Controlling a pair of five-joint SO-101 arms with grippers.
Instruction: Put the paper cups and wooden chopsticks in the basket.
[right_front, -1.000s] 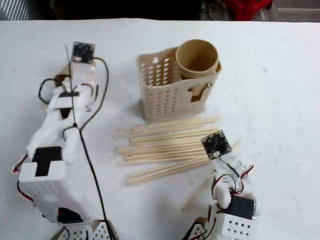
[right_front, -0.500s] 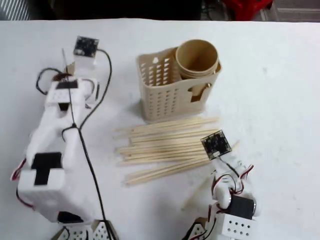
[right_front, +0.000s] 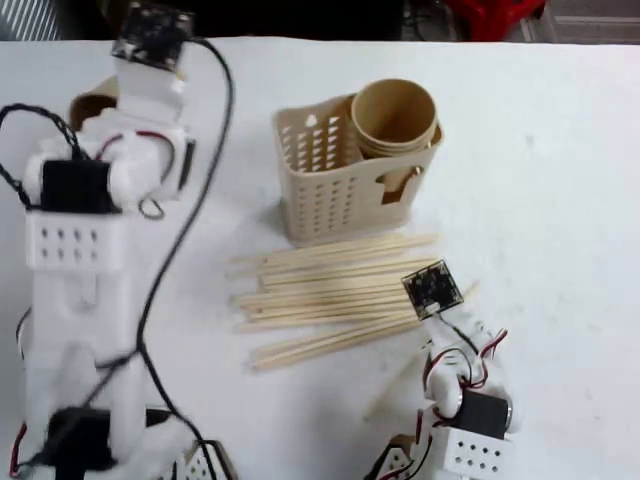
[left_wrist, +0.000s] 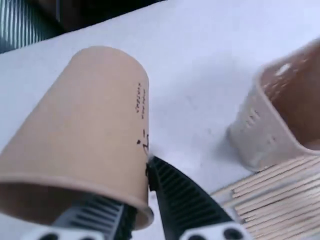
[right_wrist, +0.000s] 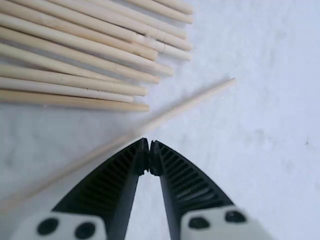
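Left wrist view: left gripper is clamping the wall of a paper cup, apart from the basket. Cup transfer is seemingly underway; next, the cup is needing carriage over the basket's opening. Right gripper is resting pinched together, empty, over the tabletop beside the chopsticks.

Tan paper cup, cream perforated basket, pale wooden chopsticks, white table
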